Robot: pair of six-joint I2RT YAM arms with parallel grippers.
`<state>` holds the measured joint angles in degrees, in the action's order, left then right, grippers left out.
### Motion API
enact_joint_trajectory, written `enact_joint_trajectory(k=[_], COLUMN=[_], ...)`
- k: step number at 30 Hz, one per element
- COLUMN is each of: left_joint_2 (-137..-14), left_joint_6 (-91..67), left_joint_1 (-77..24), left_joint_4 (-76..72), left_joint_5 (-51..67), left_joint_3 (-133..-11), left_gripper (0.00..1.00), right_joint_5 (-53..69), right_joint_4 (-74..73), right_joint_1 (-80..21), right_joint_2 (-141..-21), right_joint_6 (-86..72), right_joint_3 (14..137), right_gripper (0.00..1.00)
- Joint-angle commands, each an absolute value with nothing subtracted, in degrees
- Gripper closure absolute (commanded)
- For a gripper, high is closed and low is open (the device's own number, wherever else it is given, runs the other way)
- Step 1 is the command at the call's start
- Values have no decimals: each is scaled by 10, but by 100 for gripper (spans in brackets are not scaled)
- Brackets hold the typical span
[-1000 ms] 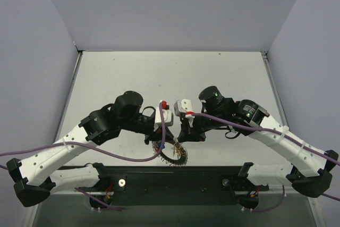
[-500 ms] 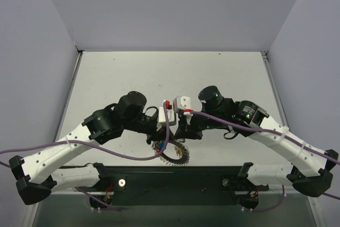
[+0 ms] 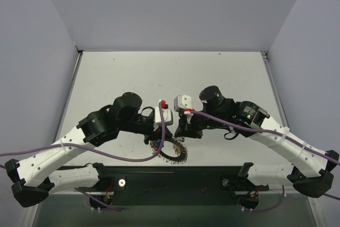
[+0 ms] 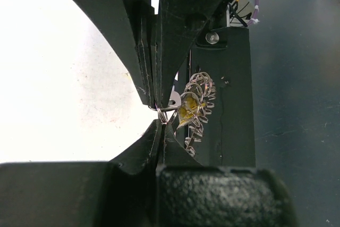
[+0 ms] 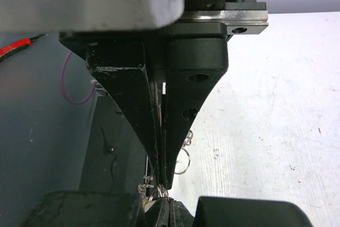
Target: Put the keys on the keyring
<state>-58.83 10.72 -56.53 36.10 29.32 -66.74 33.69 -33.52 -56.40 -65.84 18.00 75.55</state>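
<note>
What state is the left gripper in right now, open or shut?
Shut. In the left wrist view the left gripper pinches a small wire loop between touching fingertips, beside a yellow-headed key.

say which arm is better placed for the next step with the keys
Left, likely: left fingers pinch a small wire loop of the keyring beside the yellow key; right fingers pinch something unclear.

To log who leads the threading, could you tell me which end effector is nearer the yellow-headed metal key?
Left, though only just: the left end effector is shut with the yellow-headed key right beside its tips; the right end effector, also shut, meets those tips head-on.
</note>
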Motion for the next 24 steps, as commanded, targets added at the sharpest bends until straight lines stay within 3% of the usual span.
enact_joint_trajectory(k=[1, 24], left_joint_2=[-570, -534], left_joint_6=[97, 100], left_joint_1=[-570, -570], left_joint_4=[294, 288], left_joint_5=[301, 294], left_joint_3=[-699, -696], left_gripper=[100, 100], right_joint_5=[326, 259], right_joint_4=[-334, -353], right_joint_1=[-570, -589], right_joint_2=[-659, -678], right_joint_6=[178, 175], right_joint_3=[752, 754], right_gripper=[100, 100])
